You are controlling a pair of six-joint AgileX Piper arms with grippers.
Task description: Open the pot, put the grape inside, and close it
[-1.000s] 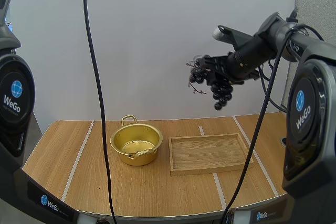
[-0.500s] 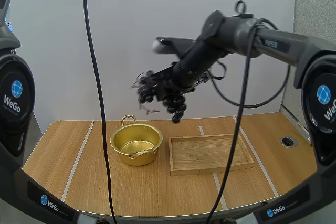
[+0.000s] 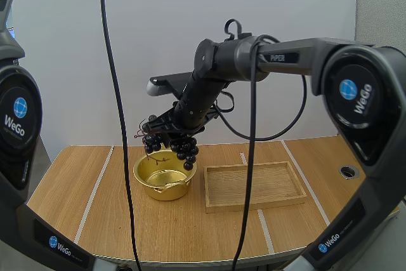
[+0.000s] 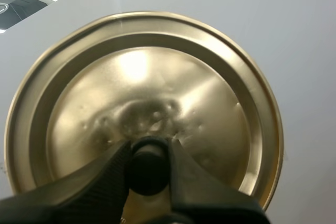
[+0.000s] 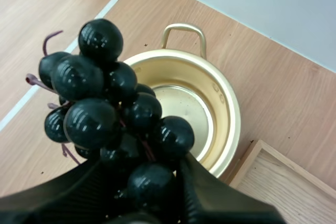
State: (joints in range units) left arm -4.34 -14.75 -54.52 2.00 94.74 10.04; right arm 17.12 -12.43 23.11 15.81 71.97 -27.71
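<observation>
On the wooden table (image 3: 177, 226), an open gold pot (image 3: 163, 176) stands just beside a shallow wooden tray (image 3: 254, 185), the tray on its right. Over the pot's mouth, the right gripper (image 3: 163, 132) hangs with its two black fingers pinched on a bunch of dark grapes (image 3: 184, 150). Whether the lowest berries sit below the rim cannot be told. Seen from the right wrist, the bunch hovers over the pot, whose bare bottom shows past the berries. Higher up, the left gripper (image 4: 148, 148) is clamped on the black knob (image 4: 148, 169) of the gold lid (image 4: 157, 66), holding it aloft, well apart from the pot.
</observation>
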